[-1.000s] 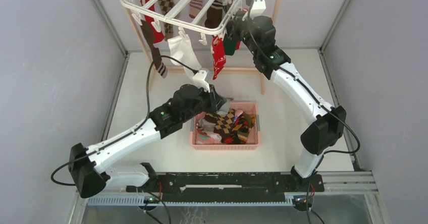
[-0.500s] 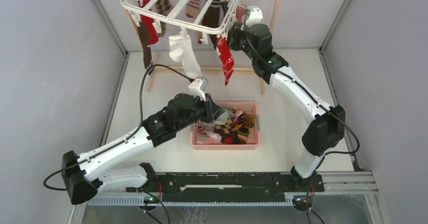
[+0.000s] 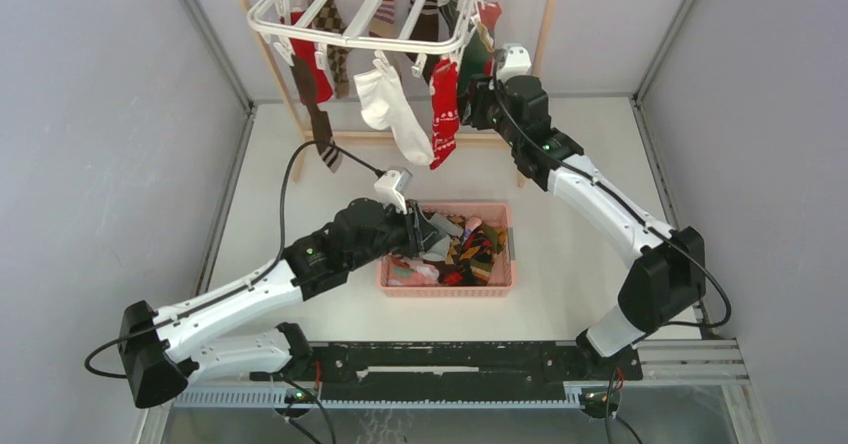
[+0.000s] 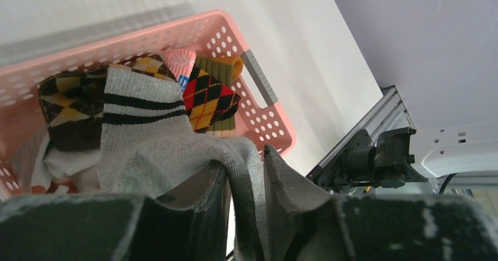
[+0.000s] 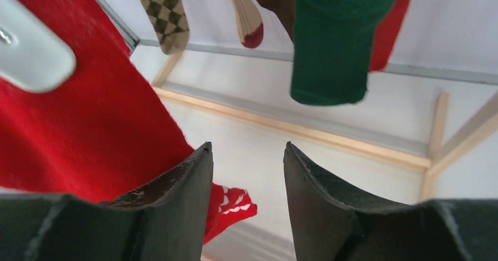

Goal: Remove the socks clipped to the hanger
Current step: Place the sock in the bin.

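Fabric socks (image 3: 385, 104) of mixed colours, soft and light, hang clipped under the white plastic drying hanger (image 3: 330, 42); we judge each limp, best pinched just below its clip and pulled down. Our right gripper (image 5: 246, 149) stands open and empty beside a red sock (image 5: 88, 126). Our left gripper (image 4: 244, 155), above the pink slatted basket (image 4: 261, 123), has narrow jaws flanking a grey striped sock (image 4: 152, 149); we cannot tell if they grip it.

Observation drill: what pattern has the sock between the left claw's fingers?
Grey sock with black cuff stripes; best in left wrist view.
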`<action>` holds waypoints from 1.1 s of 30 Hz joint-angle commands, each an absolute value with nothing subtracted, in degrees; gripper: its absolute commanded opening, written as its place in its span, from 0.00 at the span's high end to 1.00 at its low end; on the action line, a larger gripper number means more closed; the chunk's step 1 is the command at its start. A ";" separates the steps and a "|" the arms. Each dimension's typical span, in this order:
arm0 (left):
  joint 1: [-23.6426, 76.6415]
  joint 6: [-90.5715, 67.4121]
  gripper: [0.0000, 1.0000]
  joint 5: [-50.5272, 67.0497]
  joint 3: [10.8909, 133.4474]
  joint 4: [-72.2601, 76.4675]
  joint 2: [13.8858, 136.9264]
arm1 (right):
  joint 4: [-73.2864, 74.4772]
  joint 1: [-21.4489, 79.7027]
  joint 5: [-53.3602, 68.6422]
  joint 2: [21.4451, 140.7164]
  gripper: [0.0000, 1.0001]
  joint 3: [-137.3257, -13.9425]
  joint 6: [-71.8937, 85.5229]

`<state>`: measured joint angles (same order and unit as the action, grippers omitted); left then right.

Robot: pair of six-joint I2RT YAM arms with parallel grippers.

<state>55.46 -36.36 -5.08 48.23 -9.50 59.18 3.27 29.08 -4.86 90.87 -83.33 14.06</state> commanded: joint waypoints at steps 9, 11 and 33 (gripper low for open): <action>55.69 -38.00 0.55 -5.60 44.13 -2.87 67.29 | 4.37 21.78 -4.08 79.29 0.43 -71.50 19.09; 55.34 -37.69 0.52 -5.53 44.58 -2.21 69.81 | 5.79 20.70 -4.04 79.43 0.41 -71.46 19.24; 49.42 -29.62 0.00 -17.99 60.68 -18.26 72.48 | 10.71 10.56 -0.62 91.15 0.35 -71.54 23.45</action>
<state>50.39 -32.95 -9.74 53.63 -11.31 77.06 10.72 12.29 -1.32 88.49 -71.24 21.15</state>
